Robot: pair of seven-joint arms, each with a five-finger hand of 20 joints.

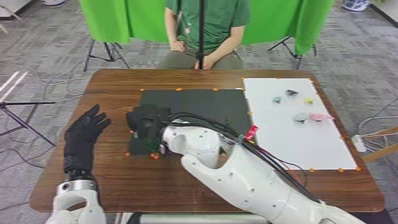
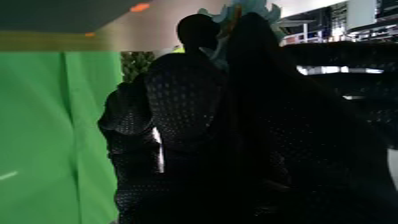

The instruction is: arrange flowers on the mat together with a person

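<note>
At the left side of the flat black rectangular mat, the mesh-gloved right hand pinches a ruffled pale blue-green flower, while the left hand (black fabric too) spreads its fingers.

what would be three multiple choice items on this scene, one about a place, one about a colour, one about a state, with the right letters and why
1. Where does the pink flower lie?
A) on the dark mat
B) on the white sheet
C) in the person's lap

2. What colour is the flower in the right robot hand?
A) pale blue
B) red
C) purple

3. How is the left robot hand?
A) curled into a fist
B) closed on a stem
C) open

Key:
1 B: the head view shows it on that sheet, on the table's right side.
2 A: pale blue petals show at the fingers in the right wrist view.
3 C: its fingers are extended and hold nothing.
</note>
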